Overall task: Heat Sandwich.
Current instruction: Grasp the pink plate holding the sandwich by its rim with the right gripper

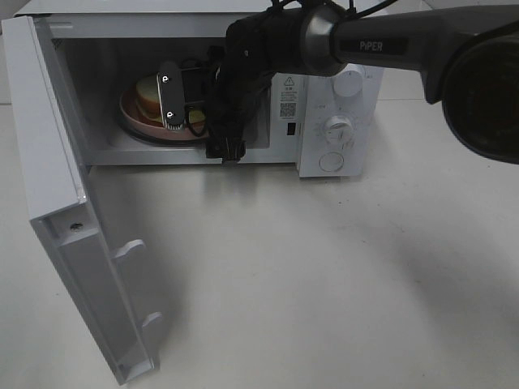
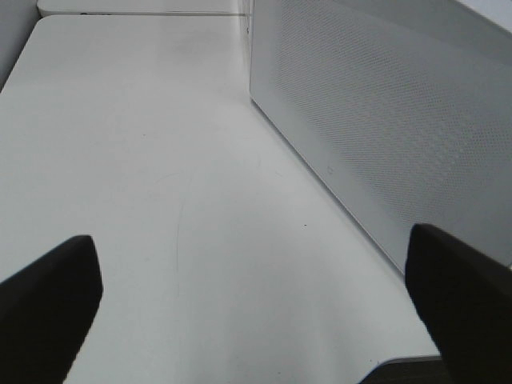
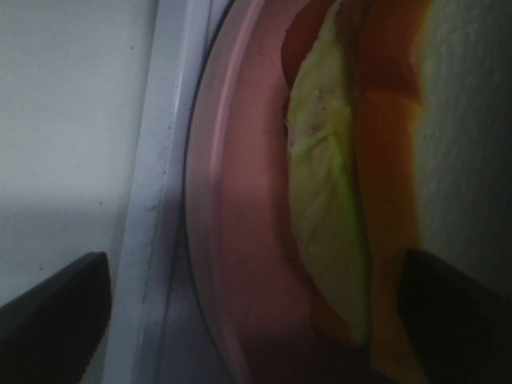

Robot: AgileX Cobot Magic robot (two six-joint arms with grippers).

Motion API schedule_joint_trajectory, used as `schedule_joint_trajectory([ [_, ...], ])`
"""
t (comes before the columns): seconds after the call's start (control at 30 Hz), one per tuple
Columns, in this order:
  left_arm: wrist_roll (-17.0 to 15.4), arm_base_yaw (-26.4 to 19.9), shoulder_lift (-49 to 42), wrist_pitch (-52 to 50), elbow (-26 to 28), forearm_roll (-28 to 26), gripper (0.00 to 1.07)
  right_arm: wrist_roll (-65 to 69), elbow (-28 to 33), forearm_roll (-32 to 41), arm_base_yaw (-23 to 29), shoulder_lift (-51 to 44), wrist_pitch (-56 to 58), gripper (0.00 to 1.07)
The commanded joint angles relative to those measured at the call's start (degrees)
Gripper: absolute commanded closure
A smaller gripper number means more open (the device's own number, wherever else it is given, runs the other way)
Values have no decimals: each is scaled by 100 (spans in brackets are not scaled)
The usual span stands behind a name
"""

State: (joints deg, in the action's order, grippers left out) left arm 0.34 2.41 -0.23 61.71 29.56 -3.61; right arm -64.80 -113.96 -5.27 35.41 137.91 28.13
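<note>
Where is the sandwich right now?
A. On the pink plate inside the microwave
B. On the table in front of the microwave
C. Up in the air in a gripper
A: the sandwich sits on the pink plate inside the open microwave.

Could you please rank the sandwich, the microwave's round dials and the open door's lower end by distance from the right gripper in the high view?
1. sandwich: on the pink plate inside the oven, right at the right gripper.
2. dials: on the control panel, to the right.
3. door's lower end: near the view's bottom left.
</note>
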Motion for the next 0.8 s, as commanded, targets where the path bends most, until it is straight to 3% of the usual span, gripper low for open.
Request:
schedule_joint_trajectory([
  [0.03, -34, -6, -40, -57, -6, 11, 9, 103, -246, -17, 17, 138, 74, 16],
  [0.7, -34, -6, -40, -57, -6, 11, 9, 97, -304, 292, 138, 470, 149, 25],
  [0.77, -34, -6, -40, -57, -6, 11, 9, 103, -304, 292, 149, 470, 138, 30],
  [0.8, -34, -6, -40, -57, -6, 11, 9, 103, -304, 292, 149, 453, 132, 39],
])
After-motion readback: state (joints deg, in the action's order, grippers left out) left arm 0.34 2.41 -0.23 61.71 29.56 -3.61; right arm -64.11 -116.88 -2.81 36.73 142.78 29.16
